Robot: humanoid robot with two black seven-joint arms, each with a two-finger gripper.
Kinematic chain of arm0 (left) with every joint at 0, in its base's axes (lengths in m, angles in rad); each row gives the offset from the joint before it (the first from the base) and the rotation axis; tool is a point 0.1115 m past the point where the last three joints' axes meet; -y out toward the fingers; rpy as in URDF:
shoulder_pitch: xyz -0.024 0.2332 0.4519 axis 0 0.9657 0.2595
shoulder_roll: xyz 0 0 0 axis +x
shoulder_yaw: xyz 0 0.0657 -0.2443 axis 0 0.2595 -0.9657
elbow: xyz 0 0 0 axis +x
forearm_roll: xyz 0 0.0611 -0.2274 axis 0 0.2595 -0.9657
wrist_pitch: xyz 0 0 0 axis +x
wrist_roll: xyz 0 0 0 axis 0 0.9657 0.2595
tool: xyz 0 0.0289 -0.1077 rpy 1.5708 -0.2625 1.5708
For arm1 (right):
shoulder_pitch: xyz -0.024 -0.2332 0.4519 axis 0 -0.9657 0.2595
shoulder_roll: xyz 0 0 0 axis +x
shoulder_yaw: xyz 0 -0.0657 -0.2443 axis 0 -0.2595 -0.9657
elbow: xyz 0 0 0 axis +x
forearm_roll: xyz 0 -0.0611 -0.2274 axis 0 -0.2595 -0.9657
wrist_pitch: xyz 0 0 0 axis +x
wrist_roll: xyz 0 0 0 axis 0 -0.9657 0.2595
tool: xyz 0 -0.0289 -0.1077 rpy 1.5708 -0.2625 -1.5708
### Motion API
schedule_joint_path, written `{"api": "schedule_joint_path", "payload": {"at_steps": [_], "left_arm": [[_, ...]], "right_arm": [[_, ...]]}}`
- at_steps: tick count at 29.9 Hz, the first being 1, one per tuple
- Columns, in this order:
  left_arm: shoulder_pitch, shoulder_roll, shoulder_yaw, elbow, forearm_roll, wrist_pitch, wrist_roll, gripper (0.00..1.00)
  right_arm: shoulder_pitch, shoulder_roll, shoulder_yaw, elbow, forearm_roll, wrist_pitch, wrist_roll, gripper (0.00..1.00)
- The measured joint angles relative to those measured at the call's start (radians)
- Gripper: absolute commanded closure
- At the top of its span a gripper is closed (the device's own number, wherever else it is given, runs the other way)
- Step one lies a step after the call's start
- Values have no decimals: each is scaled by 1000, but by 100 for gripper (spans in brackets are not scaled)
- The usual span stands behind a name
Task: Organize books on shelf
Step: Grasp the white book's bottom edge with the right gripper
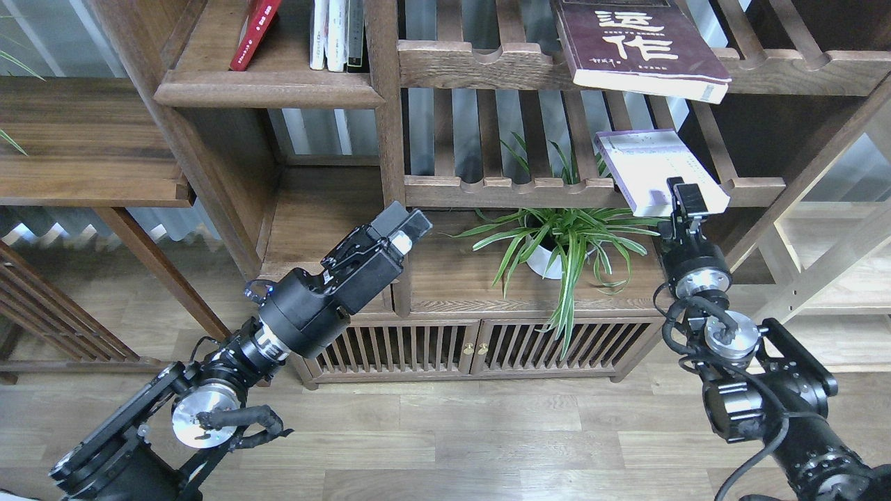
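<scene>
The red book (254,31) leans on the dark-brown shelf (268,87) at top left. The maroon book (637,45) with white characters lies on the upper slatted rack and overhangs its rail. The pale white-lavender book (654,167) lies on the lower slatted rack and sticks out past its front rail. My right gripper (686,198) is at this book's front edge; its dark fingers overlap the corner, and I cannot tell whether they grip. My left gripper (407,226) hangs empty in front of the bookcase post, well below the shelf; its fingers cannot be told apart.
Thin white-spined volumes (334,31) stand on the shelf right of the red book. A potted spider plant (557,243) sits under the lower rack (515,191), just left of my right arm. A low cabinet (445,348) with slatted doors stands below.
</scene>
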Motion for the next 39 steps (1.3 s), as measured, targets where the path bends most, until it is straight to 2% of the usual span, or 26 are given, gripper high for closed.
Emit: {"api": "schedule_joint_path", "payload": {"at_steps": [5,8,14,18,30,33,39], "left_arm": [[17,1,5,0,1,0,1,2],[19,-1,15,0,1,0,1,2],[24,-1,18,0,1,0,1,2],[24,-1,18,-1,1,0,2,2],[25,4,12,-33,2,0,21,2],[25,5,11,-35,3,0,21,3],[24,5,11,-35,3,0,21,3]], "right_arm": [[33,7,0,-32,0,-37,-29,9],[67,10,0,-84,0,-51,-40,12],[103,16,4,-132,22,-53,-64,28],[110,17,5,-139,31,-51,-67,45],[157,44,5,-211,48,-44,-71,50],[167,45,5,-225,49,-44,-73,60],[169,46,31,-228,53,-34,-73,87]]}}
